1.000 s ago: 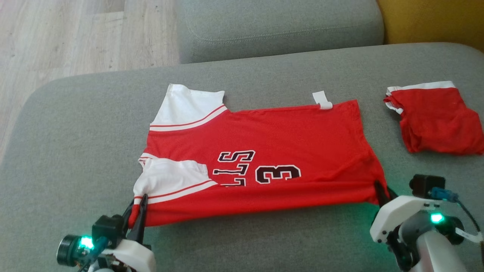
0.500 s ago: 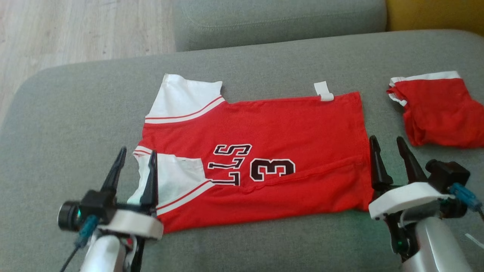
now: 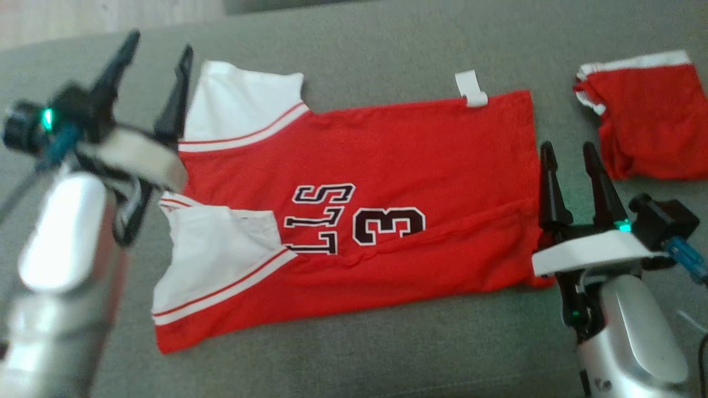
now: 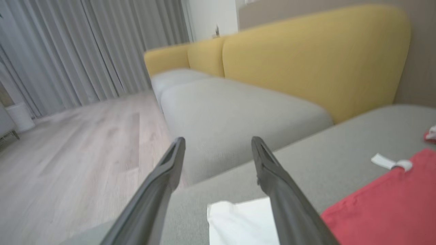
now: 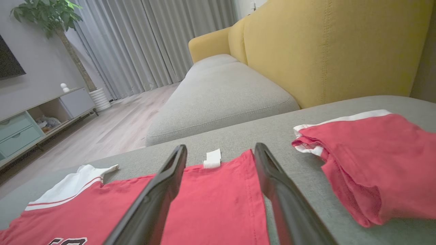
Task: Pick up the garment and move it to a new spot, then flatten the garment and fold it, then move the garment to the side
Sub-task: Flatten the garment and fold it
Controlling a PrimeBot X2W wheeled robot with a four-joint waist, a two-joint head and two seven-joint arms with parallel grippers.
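In the head view, the garment (image 3: pixel 387 166), a red shirt with white sleeves, lay flat across the middle of the grey cushion (image 3: pixel 354 354). Its collar end pointed toward the cushion's left edge and its hem toward the right. A crease ran along its near side, so that long edge looked turned over onto the body. The left gripper (image 3: pixel 160 44) hung blurred beside the far sleeve, fingers spread and empty. The right gripper (image 3: pixel 568 146) stood just beside the hem, also spread, holding nothing. A second red piece (image 3: pixel 647 132), already folded, sat near the cushion's far right corner, apart from the garment.

In the left wrist view, the spread fingers framed a white sleeve (image 4: pixel 238 221) below them, with the yellow backrest (image 4: pixel 306 61) and wooden floor (image 4: pixel 85 146) beyond.

In the right wrist view, the parted fingers straddled the garment's hem corner, with the white tag (image 5: pixel 213 158) between them.

Moving and flattening looked done, and one lengthwise fold seemed made. Further folds and the shift to the side remained.
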